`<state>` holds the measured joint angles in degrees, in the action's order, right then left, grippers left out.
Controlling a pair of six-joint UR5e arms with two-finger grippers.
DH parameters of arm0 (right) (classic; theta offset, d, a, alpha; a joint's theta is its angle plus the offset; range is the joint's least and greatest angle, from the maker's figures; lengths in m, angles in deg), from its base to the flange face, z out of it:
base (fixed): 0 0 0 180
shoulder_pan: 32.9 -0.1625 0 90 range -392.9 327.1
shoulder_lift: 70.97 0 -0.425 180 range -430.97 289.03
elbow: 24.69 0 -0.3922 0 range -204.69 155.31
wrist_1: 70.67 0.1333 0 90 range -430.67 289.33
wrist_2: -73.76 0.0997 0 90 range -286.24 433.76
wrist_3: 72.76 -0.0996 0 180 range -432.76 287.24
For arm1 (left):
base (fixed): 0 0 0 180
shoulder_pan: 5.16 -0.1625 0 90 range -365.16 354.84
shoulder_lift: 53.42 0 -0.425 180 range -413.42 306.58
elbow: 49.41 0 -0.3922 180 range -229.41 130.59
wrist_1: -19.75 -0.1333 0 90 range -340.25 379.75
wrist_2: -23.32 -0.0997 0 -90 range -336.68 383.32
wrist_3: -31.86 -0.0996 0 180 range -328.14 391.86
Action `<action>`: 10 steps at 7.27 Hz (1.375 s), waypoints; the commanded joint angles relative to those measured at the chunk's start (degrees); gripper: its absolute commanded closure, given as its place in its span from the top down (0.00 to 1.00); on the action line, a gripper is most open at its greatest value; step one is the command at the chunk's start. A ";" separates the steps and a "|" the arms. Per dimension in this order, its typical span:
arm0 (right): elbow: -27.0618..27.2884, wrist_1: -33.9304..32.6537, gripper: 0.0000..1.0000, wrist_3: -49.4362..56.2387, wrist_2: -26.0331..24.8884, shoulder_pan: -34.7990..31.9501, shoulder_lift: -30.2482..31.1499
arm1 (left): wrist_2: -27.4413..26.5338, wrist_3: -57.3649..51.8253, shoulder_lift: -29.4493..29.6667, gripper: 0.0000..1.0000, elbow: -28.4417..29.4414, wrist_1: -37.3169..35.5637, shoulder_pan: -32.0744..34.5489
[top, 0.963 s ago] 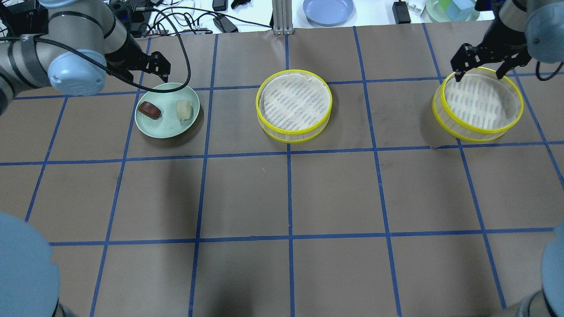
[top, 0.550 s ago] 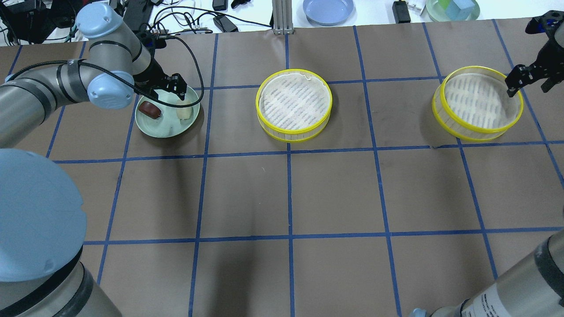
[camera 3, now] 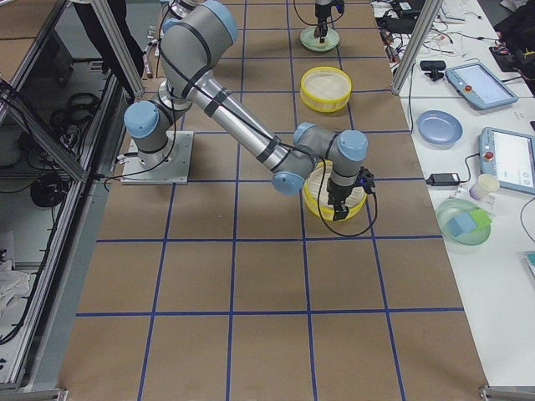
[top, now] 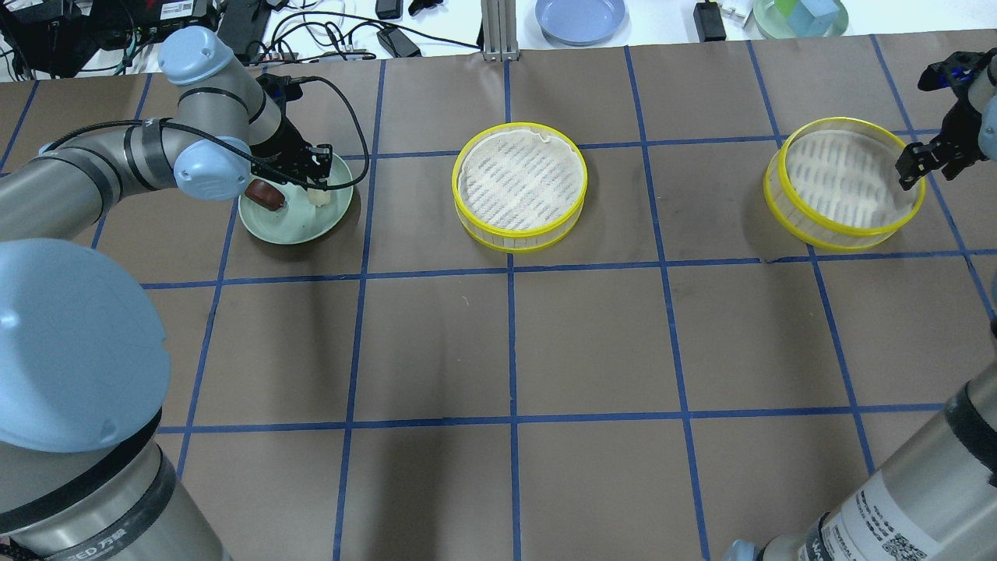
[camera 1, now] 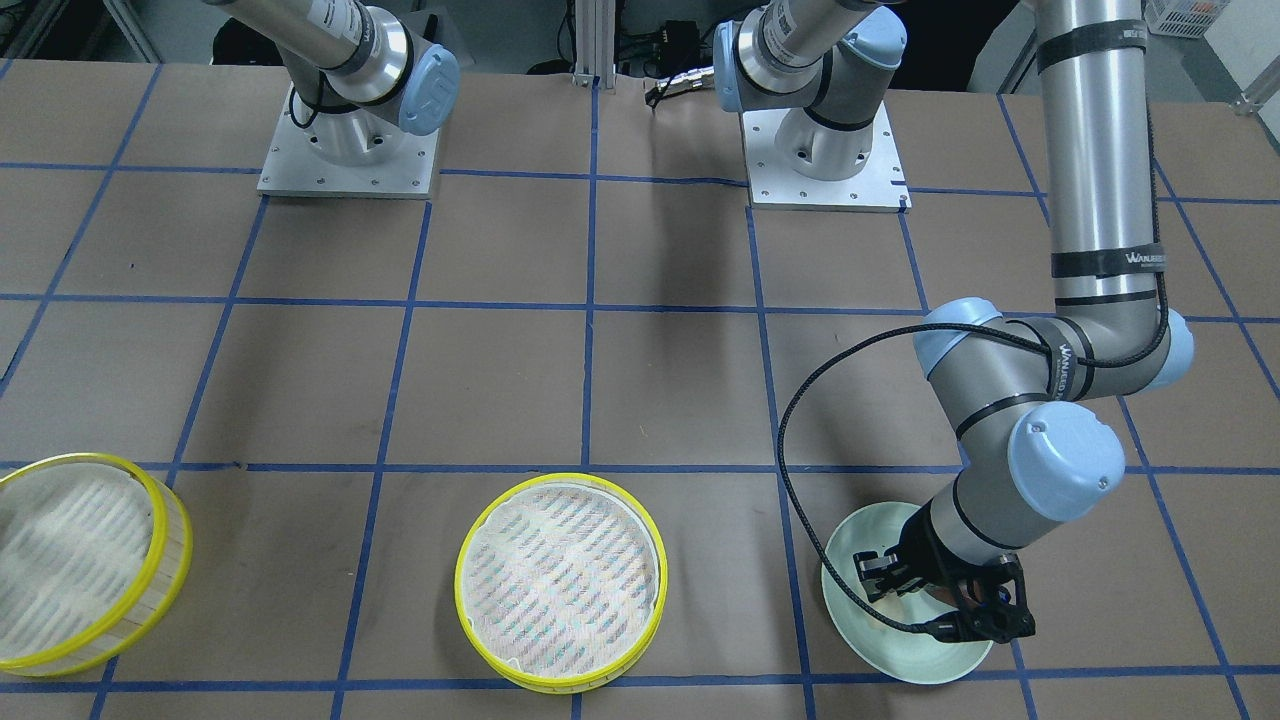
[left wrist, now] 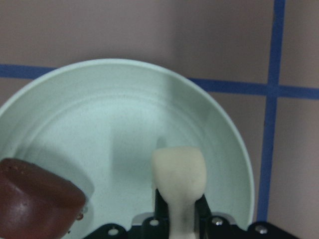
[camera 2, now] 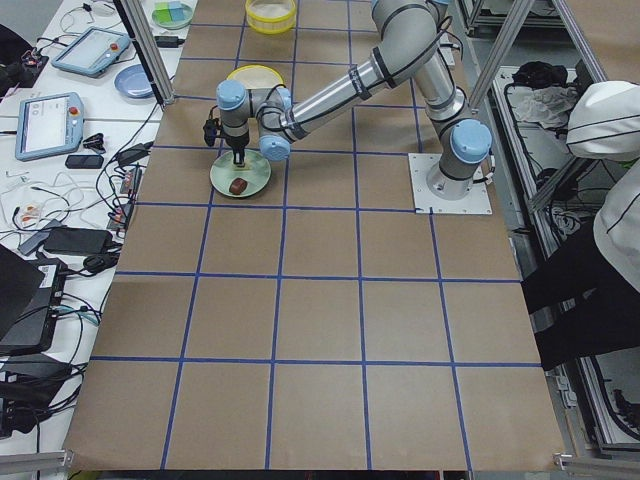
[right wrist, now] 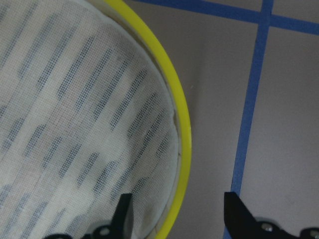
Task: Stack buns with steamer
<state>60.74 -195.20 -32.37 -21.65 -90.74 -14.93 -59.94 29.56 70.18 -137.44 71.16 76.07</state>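
- Overhead exterior: the left gripper (top: 318, 184) was behind the plate (top: 292, 234) a second ago and over it shortly after. It has now come down onto the cream bun (top: 319, 199). The brown bun (top: 263, 195) lies just beside it on the plate, unmoved. The right gripper (top: 928, 173) has left the far rim of the right-hand tier (top: 841, 231) and now sits at that tier's outer edge. The middle tier (top: 518, 234) holds no bun and stands well apart from both arms.
- Left wrist-mounted: the jaws are clenched on the cream bun, which looks pinched at its base. I cannot tell whether it has left the plate. The first pick seems made, and carrying it to a tier would follow.
- Right wrist-mounted: the fingers (right wrist: 124, 211) are released and straddle the yellow rim, one over the cloth liner and one outside. That tier is not gripped yet.
- Exterior front-facing: the left wrist hides both buns, and the gripper appears low inside the plate.
- Side views: the left gripper is down at the cream bun, the right one at its tier's rim.
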 commanded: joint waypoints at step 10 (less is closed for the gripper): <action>0.35 5.69 0.00 -12.16 3.04 -1.74 7.05 | 14.36 38.07 0.42 1.00 3.83 -5.88 19.31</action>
<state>60.97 -192.33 -41.13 -18.65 -91.57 -9.91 -45.57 67.40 70.69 -133.64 65.44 95.26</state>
